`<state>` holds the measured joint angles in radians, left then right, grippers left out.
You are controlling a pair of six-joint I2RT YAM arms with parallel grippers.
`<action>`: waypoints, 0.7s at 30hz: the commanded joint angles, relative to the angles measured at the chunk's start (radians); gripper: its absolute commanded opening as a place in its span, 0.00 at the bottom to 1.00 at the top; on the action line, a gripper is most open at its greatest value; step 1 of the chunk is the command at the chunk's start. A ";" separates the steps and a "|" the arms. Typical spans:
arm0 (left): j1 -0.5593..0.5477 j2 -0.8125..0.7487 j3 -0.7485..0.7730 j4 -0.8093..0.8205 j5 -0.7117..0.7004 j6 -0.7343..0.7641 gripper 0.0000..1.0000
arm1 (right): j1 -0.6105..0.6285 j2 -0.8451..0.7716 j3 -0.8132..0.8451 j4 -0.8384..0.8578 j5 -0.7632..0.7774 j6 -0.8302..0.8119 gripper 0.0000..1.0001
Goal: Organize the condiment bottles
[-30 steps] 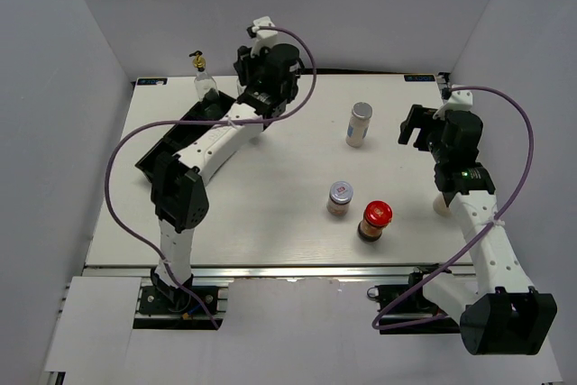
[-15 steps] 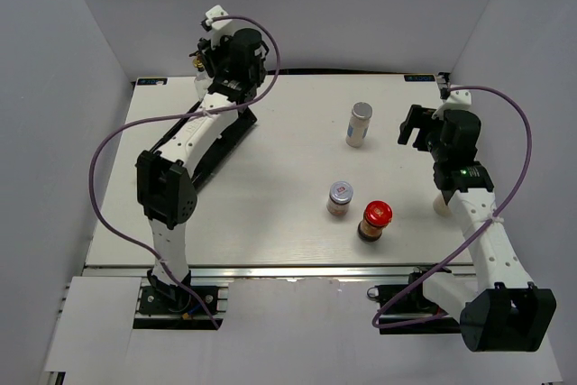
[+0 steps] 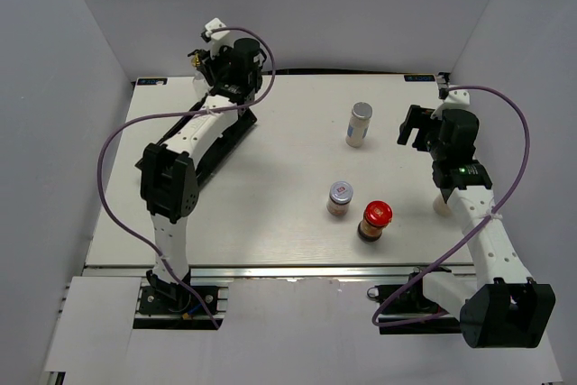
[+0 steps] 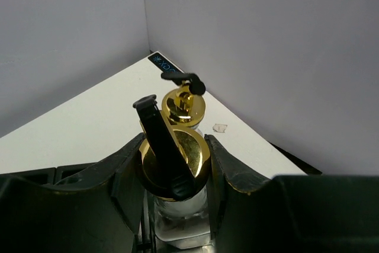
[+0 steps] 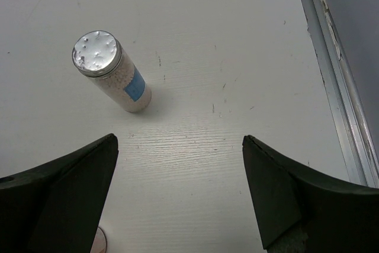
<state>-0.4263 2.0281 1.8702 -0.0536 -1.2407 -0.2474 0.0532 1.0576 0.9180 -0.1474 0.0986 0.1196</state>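
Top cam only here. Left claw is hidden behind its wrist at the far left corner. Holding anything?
Observer: Yes. In the left wrist view the left claw is shut on a glass cruet, just under its gold cap.
Operator: The other cruet?
Observer: Second cruet stands just beyond the held one; contact unclear.
Operator: Right claw?
Observer: Right claw is open and empty; the silver-capped shaker stands upright ahead, outside the fingers.

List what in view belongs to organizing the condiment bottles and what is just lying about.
Belongs to the job: held cruet, second cruet, white shaker, silver-lidded jar, red-lidded jar, black tray.
Lying about: small pale object beside the right arm.
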 commanded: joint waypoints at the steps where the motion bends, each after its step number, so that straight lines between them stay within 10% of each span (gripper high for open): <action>1: 0.003 -0.031 -0.012 0.067 -0.009 -0.038 0.00 | -0.003 0.004 0.009 0.034 0.004 -0.015 0.89; 14: 0.003 -0.052 -0.124 0.060 0.033 -0.099 0.12 | -0.003 0.035 0.016 0.029 0.006 -0.015 0.89; 21: 0.003 -0.095 -0.151 0.003 0.044 -0.130 0.75 | -0.003 0.044 0.027 0.026 0.007 -0.021 0.89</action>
<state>-0.4267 2.0224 1.7279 -0.0334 -1.2003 -0.3466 0.0532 1.0954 0.9184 -0.1482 0.1017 0.1154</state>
